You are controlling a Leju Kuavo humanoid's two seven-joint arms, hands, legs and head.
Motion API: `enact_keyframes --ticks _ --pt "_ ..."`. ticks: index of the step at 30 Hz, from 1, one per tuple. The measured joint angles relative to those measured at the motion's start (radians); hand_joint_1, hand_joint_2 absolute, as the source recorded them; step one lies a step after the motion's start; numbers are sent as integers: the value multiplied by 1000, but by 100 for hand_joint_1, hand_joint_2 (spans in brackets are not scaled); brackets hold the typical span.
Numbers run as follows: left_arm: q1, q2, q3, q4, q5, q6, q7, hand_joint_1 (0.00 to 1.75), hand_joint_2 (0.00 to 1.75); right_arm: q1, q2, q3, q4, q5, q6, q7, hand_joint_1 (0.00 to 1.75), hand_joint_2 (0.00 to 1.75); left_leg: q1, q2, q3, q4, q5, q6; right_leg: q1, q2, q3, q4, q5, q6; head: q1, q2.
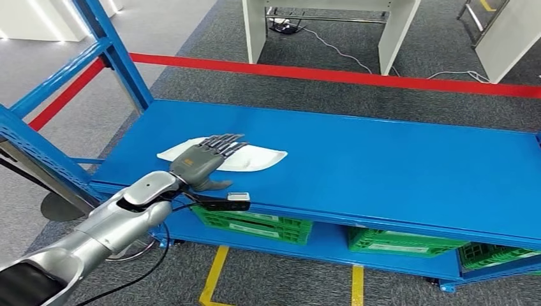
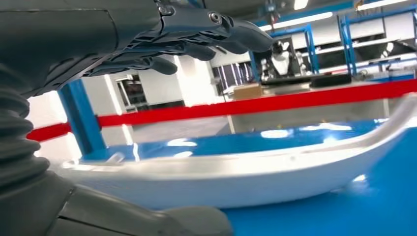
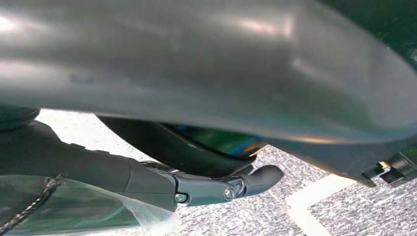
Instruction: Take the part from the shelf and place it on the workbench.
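Dark grey fingers (image 1: 223, 145) of the left hand (image 1: 203, 162) lie stretched and spread above the white part (image 1: 255, 157), in the centre-left of the head view. In the left wrist view the fingers (image 2: 206, 34) hang over the part (image 2: 236, 177) with a gap below them and the thumb (image 2: 147, 221) is low beside its near edge, so nothing is clamped yet. The part is a long, shallow white plastic shell lying on the blue shelf deck (image 1: 383, 159). It looks light, thin and smooth, probably a little flexible and slippery. I think the raised long rim is the best place to pinch. The right hand (image 3: 236, 184) points to the carpet; whether its fingers are closed I cannot tell.
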Motion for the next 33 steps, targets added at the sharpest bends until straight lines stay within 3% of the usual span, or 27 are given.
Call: enact_keyframes --ticks 2,4,6,7,8,10,11,14,16,18,20,21,22,23,25,26,27,30,31,33 --pt "-5 5 -4 -2 11 -32 5 0 175 0 -1 0 0 1 -1 -1 0 0 6 2 5 -9 5 7 -1 0 -28 56 -36 10 4 0" --pt "-9 13 -9 -2 24 -70 11 0 175 -1 -2 0 0 2 -3 -3 0 0 7 4 5 -10 5 11 -5 0 -87 179 -94 19 6 0" --pt "-9 24 -12 2 33 -93 15 0 175 -4 -4 0 0 2 -4 -5 0 0 7 5 5 -10 5 12 -7 -1 -127 262 -114 24 6 0" --pt "-9 30 -14 5 35 -98 17 0 175 -5 -5 -1 0 3 -4 -5 0 0 8 5 6 -10 4 11 -8 -2 -123 254 -98 25 7 0" --pt "-9 33 -14 9 39 -102 19 0 175 -5 -6 -1 0 3 -4 -4 0 0 8 4 7 -9 4 10 -10 -3 -102 210 -67 26 6 0" --pt "-9 41 -13 17 48 -108 24 0 175 -4 -6 -1 0 5 -3 -1 0 0 7 2 7 -4 0 3 -12 -5 -38 81 -8 25 7 0" --pt "-9 45 -11 22 52 -111 27 0 175 -3 -6 -1 0 5 -2 -1 0 0 6 1 5 -1 -1 -3 -13 -5 -13 33 5 21 7 0" --pt "-9 58 -7 36 59 -113 29 0 175 1 -6 -1 0 6 -2 1 0 0 3 0 -1 3 2 -18 -10 0 3 1 3 5 1 0" --pt "-9 61 -5 41 62 -114 29 0 175 1 -5 -1 0 6 -2 0 0 0 6 0 -6 19 -13 -26 -12 0 4 -1 6 -7 -1 0" --pt "-10 66 -2 46 63 -114 29 0 175 1 -5 -1 0 7 -2 0 0 0 7 0 -41 101 -61 -34 -14 -1 6 -3 7 -18 -3 0" --pt "-7 69 -2 53 64 -116 29 0 175 2 -5 -1 0 8 -2 0 0 0 7 0 -99 229 -114 -38 -12 -1 6 -3 7 -23 -3 0" --pt "-4 70 -1 58 65 -118 29 0 175 2 -5 -1 0 8 -2 0 0 0 7 0 -118 270 -123 -38 -11 0 7 -3 6 -24 -3 0" --pt "-2 70 0 61 66 -118 29 0 175 3 -5 -1 0 9 -2 0 0 0 7 0 -123 277 -114 -37 -10 0 7 -3 6 -24 -3 0" --pt "0 72 3 64 68 -119 30 0 175 3 -5 -1 0 10 -2 0 0 0 7 0 -110 248 -87 -34 -9 1 8 -3 6 -24 -3 0" --pt "1 78 11 68 70 -119 30 0 175 2 -5 -1 0 11 -2 0 0 0 6 0 -52 124 -19 -24 -6 3 11 -3 5 -23 -3 0" --pt "0 81 15 69 71 -119 32 0 175 2 -5 -1 0 12 -3 0 0 0 4 0 -25 66 -1 -19 -5 4 10 -2 4 -21 -3 0" --pt "-1 84 19 70 71 -119 35 21 175 2 -5 -1 0 12 -3 0 0 0 1 0 -9 28 5 -15 -3 3 8 -2 4 -17 -3 0" --pt "1 86 33 73 66 -119 47 151 175 2 -5 -1 0 14 -5 2 0 0 0 -1 -1 1 1 -7 -3 0 1 -3 3 -3 -2 0" --pt "2 87 37 74 64 -119 50 173 175 2 -5 -1 0 14 -5 2 0 0 2 -1 1 -4 3 -3 -3 -1 -3 5 -5 3 -2 0" --pt "5 87 43 77 61 -118 55 175 175 2 -5 -2 0 15 -6 3 0 0 7 0 5 -11 7 6 -5 -2 -38 76 -49 12 1 0"
